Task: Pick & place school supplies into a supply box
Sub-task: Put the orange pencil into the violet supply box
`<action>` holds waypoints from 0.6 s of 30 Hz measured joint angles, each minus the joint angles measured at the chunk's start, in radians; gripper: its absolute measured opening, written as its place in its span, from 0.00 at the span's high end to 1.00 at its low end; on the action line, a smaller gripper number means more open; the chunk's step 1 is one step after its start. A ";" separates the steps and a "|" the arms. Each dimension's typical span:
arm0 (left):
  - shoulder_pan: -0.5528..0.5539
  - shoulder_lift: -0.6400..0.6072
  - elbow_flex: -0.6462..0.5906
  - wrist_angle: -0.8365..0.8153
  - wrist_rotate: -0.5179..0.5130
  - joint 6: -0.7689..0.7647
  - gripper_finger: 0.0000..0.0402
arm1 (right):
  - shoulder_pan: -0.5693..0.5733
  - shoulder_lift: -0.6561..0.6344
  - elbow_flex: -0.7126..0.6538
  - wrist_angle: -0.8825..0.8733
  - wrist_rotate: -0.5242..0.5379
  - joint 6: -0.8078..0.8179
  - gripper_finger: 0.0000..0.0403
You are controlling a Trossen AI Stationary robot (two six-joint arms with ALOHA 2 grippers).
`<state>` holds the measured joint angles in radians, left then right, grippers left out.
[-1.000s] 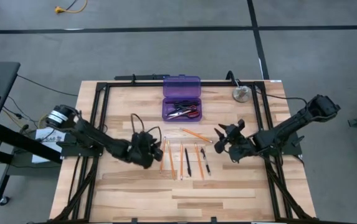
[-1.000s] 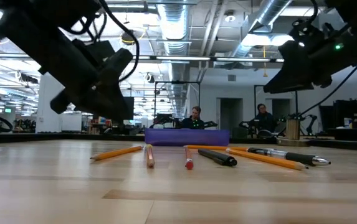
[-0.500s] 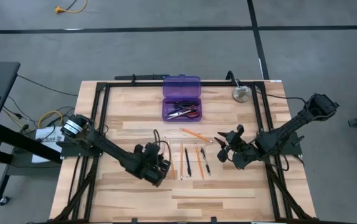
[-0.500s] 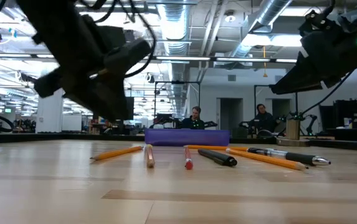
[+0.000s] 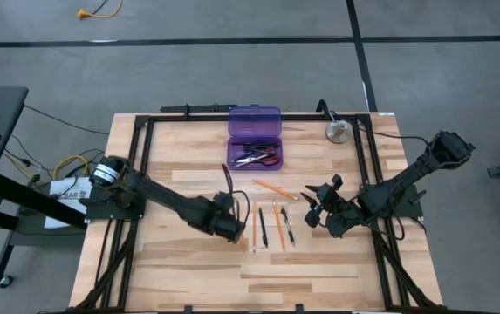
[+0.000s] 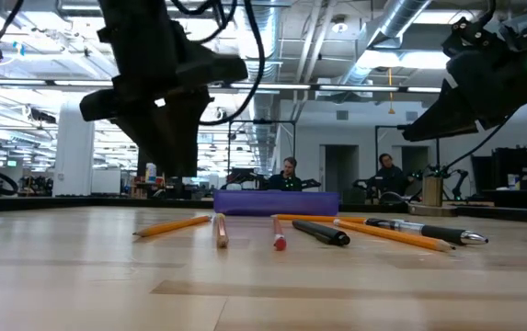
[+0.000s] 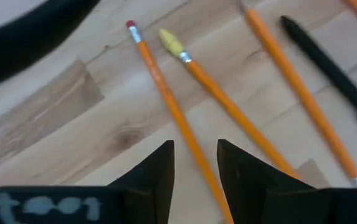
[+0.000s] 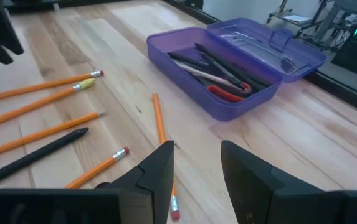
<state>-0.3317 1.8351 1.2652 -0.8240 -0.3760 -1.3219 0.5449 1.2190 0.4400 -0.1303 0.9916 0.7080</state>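
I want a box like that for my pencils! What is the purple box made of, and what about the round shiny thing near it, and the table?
The purple box looks like solid-coloured plastic: its contents show only through the open top. The round shiny thing seems to be bare metal, silvery and reflective. The table looks like pale wood, with visible grain and joined planks.

Bare table (image 5: 302, 266) lies open in front of the pencil row (image 5: 251, 225). Left gripper (image 5: 232, 228) crowds the row's left end; right gripper (image 5: 315, 202) stands just right. Purple box (image 5: 254, 148) lies open behind, unobstructed above.
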 joint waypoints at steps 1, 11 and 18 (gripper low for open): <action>0.009 0.000 0.000 -0.001 0.008 0.002 0.73 | 0.000 0.000 0.000 0.000 0.000 0.000 0.69; 0.061 0.000 0.000 0.002 0.041 0.012 0.73 | -0.004 0.000 0.000 -0.013 -0.026 -0.007 0.69; 0.068 0.000 -0.001 0.003 0.040 0.036 0.71 | -0.004 0.000 0.000 -0.025 -0.026 -0.008 0.69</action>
<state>-0.2642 1.8351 1.2640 -0.8211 -0.3355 -1.2858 0.5408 1.2190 0.4400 -0.1551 0.9661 0.6998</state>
